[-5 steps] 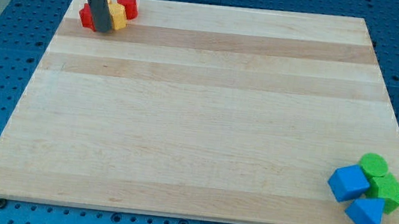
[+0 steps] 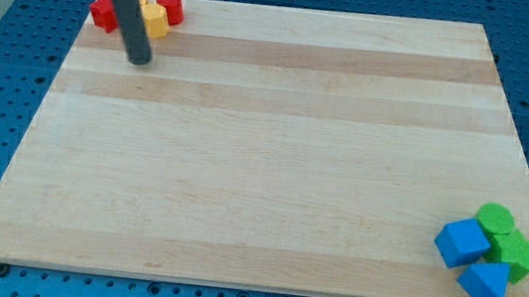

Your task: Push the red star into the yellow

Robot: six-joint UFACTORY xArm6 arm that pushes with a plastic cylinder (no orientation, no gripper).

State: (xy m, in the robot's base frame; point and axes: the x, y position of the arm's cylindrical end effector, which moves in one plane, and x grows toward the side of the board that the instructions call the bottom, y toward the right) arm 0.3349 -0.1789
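Board: pale wooden board (image 2: 274,150) on blue pegboard.
Tip: my tip (image 2: 140,60), a bare rod without jaws, sits below the yellow block (image 2: 152,21).
Red star: red star (image 2: 103,12) at the view's left, behind the rod.
Advice: circle left, push rightward.

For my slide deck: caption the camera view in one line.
My tip rests below a red star and yellow block cluster at the board's top left.

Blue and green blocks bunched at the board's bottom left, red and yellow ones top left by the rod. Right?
Not quite: the camera view shows the blue blocks and green blocks at the board's bottom right. The red block and yellow block are top left by my tip.
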